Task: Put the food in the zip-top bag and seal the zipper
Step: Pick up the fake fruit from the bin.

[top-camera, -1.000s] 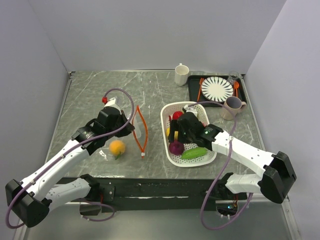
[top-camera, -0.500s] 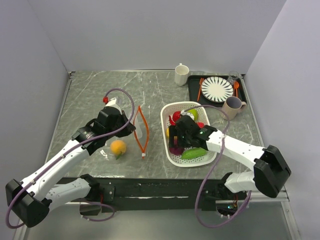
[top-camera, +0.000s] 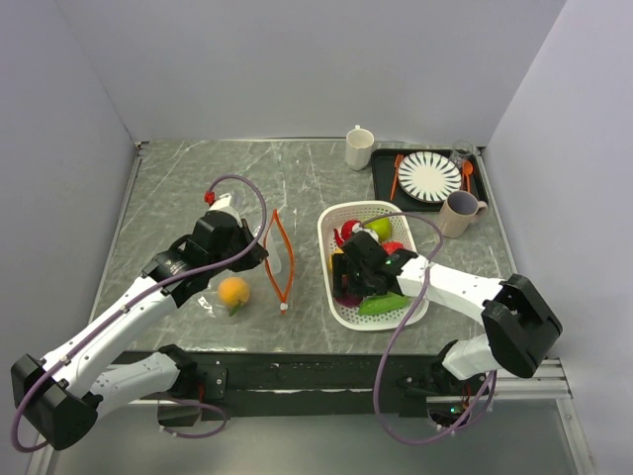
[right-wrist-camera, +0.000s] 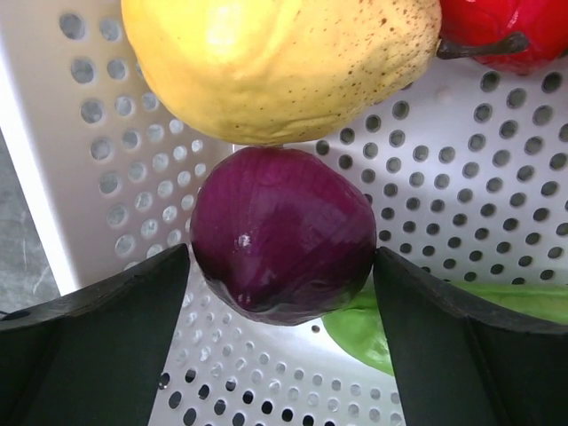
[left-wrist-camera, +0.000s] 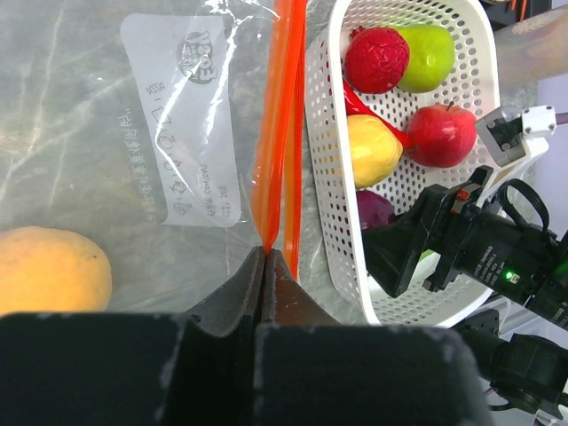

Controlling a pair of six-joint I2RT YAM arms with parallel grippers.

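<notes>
Two pincers: the left pincer (left-wrist-camera: 267, 266) clamps the zipper (left-wrist-camera: 282, 106). The right pincer (right-wrist-camera: 280, 284) (jaws wide) straddles the purple ball (right-wrist-camera: 284, 231) in the basket (right-wrist-camera: 497, 133).

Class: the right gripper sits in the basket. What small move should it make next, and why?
Probably close the right gripper: its open fingers flank the purple ball in the white basket, while the left gripper pinches the bag's zipper.

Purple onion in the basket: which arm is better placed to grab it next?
Right. The right tool stands open astride the purple onion in the white basket, a finger each side; the left tool is shut on the zip-top bag's zipper.
</notes>
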